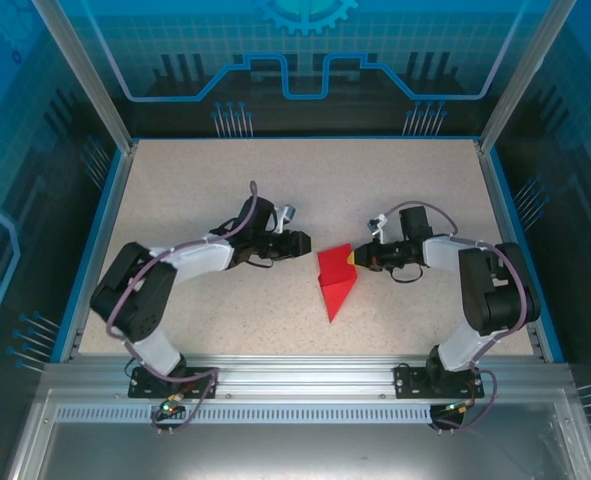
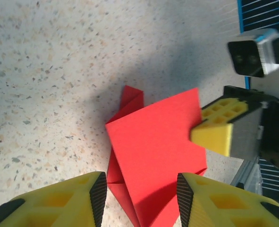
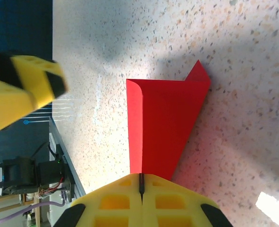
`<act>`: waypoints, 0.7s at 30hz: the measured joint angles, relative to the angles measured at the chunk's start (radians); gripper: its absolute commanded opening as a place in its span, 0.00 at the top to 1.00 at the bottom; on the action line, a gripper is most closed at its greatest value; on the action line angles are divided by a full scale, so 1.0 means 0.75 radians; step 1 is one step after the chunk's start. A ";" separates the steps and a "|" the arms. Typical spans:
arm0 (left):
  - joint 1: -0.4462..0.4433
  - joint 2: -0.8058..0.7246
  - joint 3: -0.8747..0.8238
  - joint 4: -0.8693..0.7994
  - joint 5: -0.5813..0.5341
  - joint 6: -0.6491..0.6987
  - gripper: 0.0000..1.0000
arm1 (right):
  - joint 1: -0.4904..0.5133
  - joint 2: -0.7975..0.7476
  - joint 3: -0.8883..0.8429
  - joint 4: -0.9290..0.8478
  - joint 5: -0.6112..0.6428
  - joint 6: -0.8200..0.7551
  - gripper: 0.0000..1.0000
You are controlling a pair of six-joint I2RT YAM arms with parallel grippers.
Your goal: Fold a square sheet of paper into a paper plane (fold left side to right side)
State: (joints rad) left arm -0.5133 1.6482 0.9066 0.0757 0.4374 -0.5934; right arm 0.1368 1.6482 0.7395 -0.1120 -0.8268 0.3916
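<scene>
The right arm's fingers (image 3: 141, 185) are shut tight, and the far right corner of the red paper (image 3: 163, 127) is pinched between them. The yellow pads press flat together with just the thin sheet in the crack. I think they grip there so the paper cannot slide while the other arm works. The pinched end looks lifted a little, with a dark shadow under it.

The left arm's fingers (image 2: 100, 196) stand partly open with a gap between them. They hold nothing. From above, they (image 1: 303, 243) sit just beside the paper's left edge, not touching it. They point at the paper, so I think they are lined up to work on that left side, which has to go over to the right.

The paper (image 1: 335, 290) is already folded some. It has a wide top and a sharp point aimed at the arms' bases. It lies in the middle of the speckled bench (image 1: 205, 180), between the two arms, where both can reach it. It is thin, so a hard tug could tear or crumple it.
</scene>
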 measured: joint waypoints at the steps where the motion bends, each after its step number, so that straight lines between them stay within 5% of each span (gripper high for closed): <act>1: -0.017 -0.045 -0.010 -0.019 -0.023 0.016 0.53 | 0.007 -0.010 0.002 -0.021 0.016 0.016 1.00; 7: -0.318 -0.227 -0.063 -0.135 -0.225 0.086 0.51 | 0.020 -0.013 0.046 -0.159 0.105 0.111 1.00; 13: -0.616 -0.177 -0.032 -0.262 -0.473 0.094 0.50 | 0.031 -0.013 0.085 -0.222 0.166 0.207 1.00; 21: -0.734 0.100 0.228 -0.447 -0.683 0.098 0.49 | 0.072 -0.013 0.097 -0.249 0.224 0.278 1.00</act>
State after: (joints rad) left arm -1.0637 1.7233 1.0779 -0.2596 -0.0746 -0.5198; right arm 0.1909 1.6382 0.8120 -0.2985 -0.6586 0.6003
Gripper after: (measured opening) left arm 0.510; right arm 0.041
